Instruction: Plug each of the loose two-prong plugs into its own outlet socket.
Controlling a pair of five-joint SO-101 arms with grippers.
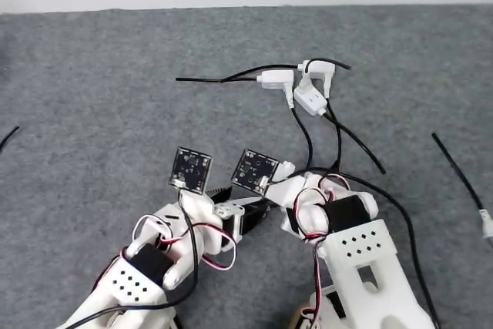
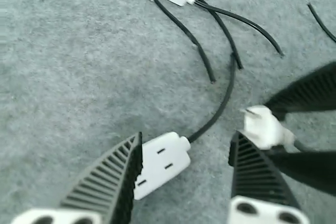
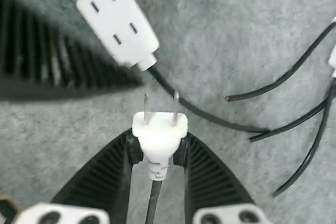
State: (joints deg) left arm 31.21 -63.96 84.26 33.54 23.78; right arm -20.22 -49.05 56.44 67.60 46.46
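My right gripper point(image 3: 159, 140) is shut on a white two-prong plug point(image 3: 159, 129); its prongs point toward a white outlet socket point(image 3: 118, 19) lying on the grey carpet a short way ahead, apart from it. That socket point(image 2: 160, 163) lies beside one finger of my open left gripper point(image 2: 186, 145), inside its spread. The held plug point(image 2: 265, 127) also appears just past the left gripper's other finger. In the high view both arms sit close together at the near edge, left arm point(image 1: 154, 260) and right arm point(image 1: 347, 229).
A cluster of white plugs and sockets point(image 1: 300, 86) with black cords lies farther out. Cut black cord ends point(image 2: 236, 64) trail between that cluster and the grippers. Another cord with a white end point(image 1: 487, 225) runs along the right edge.
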